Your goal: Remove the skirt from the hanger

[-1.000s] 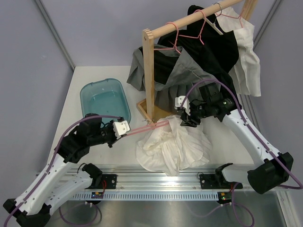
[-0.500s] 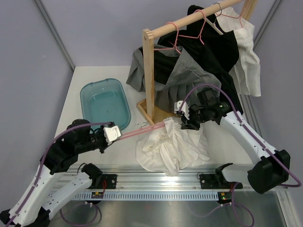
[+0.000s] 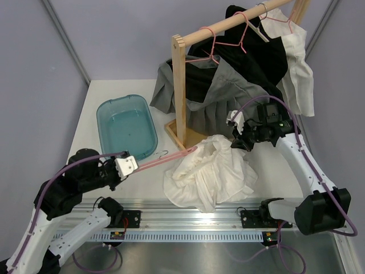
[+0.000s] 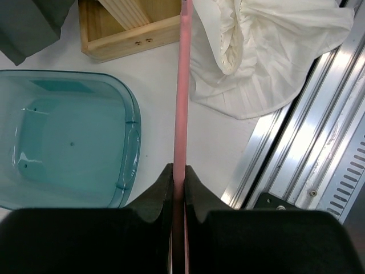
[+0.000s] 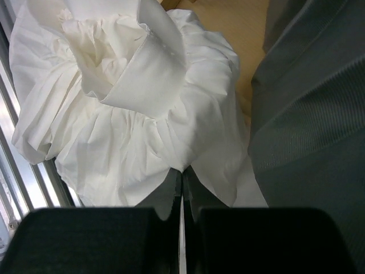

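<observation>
The white pleated skirt [image 3: 208, 174] lies crumpled on the table in front of the rack. It also shows in the left wrist view [image 4: 256, 51] and the right wrist view [image 5: 131, 97]. My left gripper [image 3: 126, 166] is shut on one end of the pink hanger [image 3: 165, 158] and holds it high over the table. The hanger's far end reaches the skirt's left upper edge. In the left wrist view the hanger bar [image 4: 181, 85] runs straight out from my jaws [image 4: 178, 174]. My right gripper [image 3: 239, 140] is shut on the skirt's upper right edge [image 5: 181, 174].
A teal tub [image 3: 126, 127] stands at the left, next to the hanger [image 4: 63, 142]. The wooden rack post [image 3: 181, 91] and its base [image 4: 125, 28] stand behind the skirt. Grey [image 5: 308, 114], black and white garments hang on the rail. A metal rail [image 3: 199, 220] runs along the near edge.
My left gripper has pulled the pink hanger left and toward the near edge. My right gripper has moved right with the skirt's edge.
</observation>
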### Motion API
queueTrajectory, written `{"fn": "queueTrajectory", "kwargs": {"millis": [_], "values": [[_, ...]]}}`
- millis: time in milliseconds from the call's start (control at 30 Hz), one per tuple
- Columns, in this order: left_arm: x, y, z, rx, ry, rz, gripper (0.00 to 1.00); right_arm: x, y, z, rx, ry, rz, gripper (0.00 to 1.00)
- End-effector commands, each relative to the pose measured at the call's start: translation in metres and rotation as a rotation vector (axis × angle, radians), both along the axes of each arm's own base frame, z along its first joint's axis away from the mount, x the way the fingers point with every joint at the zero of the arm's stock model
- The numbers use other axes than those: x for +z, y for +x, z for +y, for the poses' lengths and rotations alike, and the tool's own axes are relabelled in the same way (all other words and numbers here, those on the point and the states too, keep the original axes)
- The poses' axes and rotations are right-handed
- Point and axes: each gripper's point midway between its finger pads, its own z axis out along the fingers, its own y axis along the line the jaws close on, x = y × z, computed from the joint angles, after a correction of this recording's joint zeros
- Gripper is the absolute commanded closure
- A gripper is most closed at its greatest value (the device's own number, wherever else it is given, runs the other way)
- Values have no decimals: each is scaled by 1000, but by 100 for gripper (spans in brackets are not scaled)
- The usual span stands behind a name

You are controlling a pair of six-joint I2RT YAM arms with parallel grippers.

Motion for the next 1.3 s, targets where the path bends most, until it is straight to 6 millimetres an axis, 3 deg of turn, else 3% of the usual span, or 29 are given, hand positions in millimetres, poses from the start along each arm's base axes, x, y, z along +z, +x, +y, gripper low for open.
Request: {"fn": "queueTrajectory", "kwargs": {"millis": [0,100,233,267,367,400,533,833,933,1100,1267], "values": [[22,-1,12,34,-10,-78,100,6,-11,-7,15,-13,-12,100],[34,-4,10,31,-51,-104,100,-5,-39,-3,118,8,29,100],[50,2,-17,-35,-187,-143,100,-8,-69,10,270,83,42,97],[41,5,-24,-40,-203,-114,100,-9,-77,14,306,81,48,91],[43,12,-45,-85,-282,-111,100,-3,-86,20,352,79,19,77],[33,15,-50,-93,-281,-88,100,2,-86,20,354,85,7,73],[31,26,-66,-130,-314,-94,100,41,-85,21,361,96,-64,64],[16,28,-85,-226,-295,-30,100,110,-120,26,489,175,-166,45],[18,25,-90,-259,-310,-17,100,120,-118,33,500,227,-180,36],[20,21,-101,-301,-367,16,100,124,-100,39,478,223,-192,33],[24,20,-106,-311,-418,8,100,111,-95,47,513,190,-169,33]]}}
